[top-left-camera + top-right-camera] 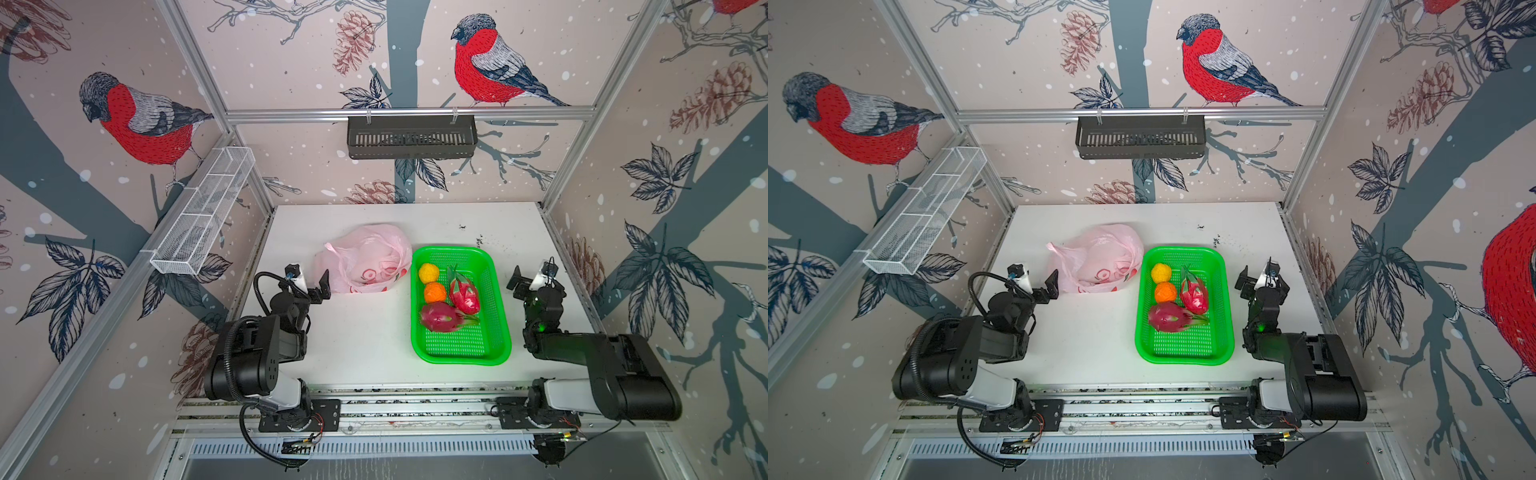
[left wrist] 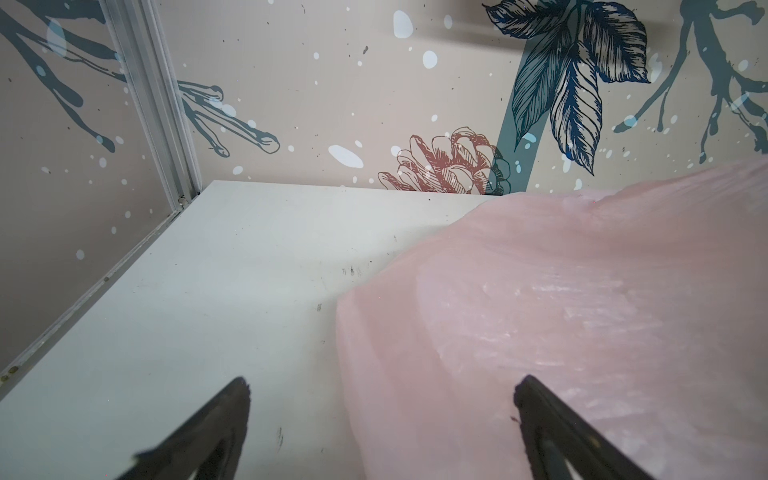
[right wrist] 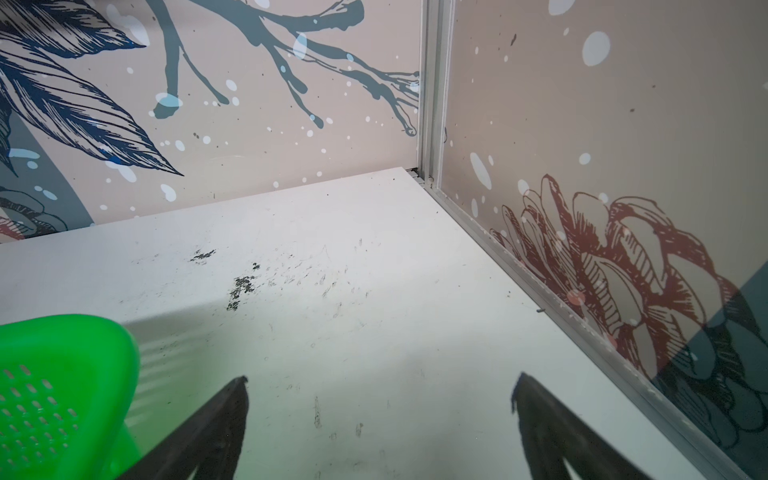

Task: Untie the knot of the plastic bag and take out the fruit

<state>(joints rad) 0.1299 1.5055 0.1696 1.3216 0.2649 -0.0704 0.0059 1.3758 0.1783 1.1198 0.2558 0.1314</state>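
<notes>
Lying slack by the open left hand (image 2: 384, 379), the plastic bag (image 1: 365, 253) is judged emptied, the fruit (image 1: 463, 297) gathered near the open right hand (image 3: 381, 377)

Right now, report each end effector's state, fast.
Left end effector: open, holding nothing, beside the bag.
Right end effector: open, holding nothing, beside the basket.
</notes>
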